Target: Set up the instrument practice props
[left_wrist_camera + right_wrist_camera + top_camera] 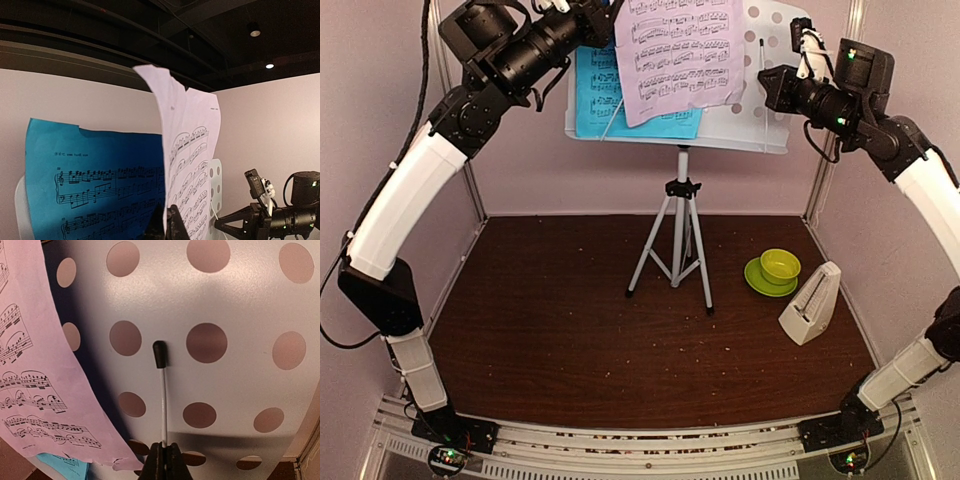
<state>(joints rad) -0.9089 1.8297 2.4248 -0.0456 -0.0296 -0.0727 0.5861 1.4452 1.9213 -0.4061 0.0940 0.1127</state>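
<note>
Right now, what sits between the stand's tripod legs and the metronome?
A lime-green cup on its saucer, nearer the metronome; the top external view shows it.

Lilac music sheet (680, 55) overlaps cyan music sheet (595, 95) on pale perforated music-stand desk (760, 115); cream pyramid metronome (812, 305) stands right of grey tripod legs (675, 245).

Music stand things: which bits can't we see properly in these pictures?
Cyan music sheet: top view, right part behind the lilac music sheet.
Left gripper: top view, cut by the top edge; left wrist view, only dark tips.
Right gripper: right wrist view, bottom edge cuts its grip on the thin white black-tipped rod.
Small cream pyramid metronome: top view, details too small.
</note>
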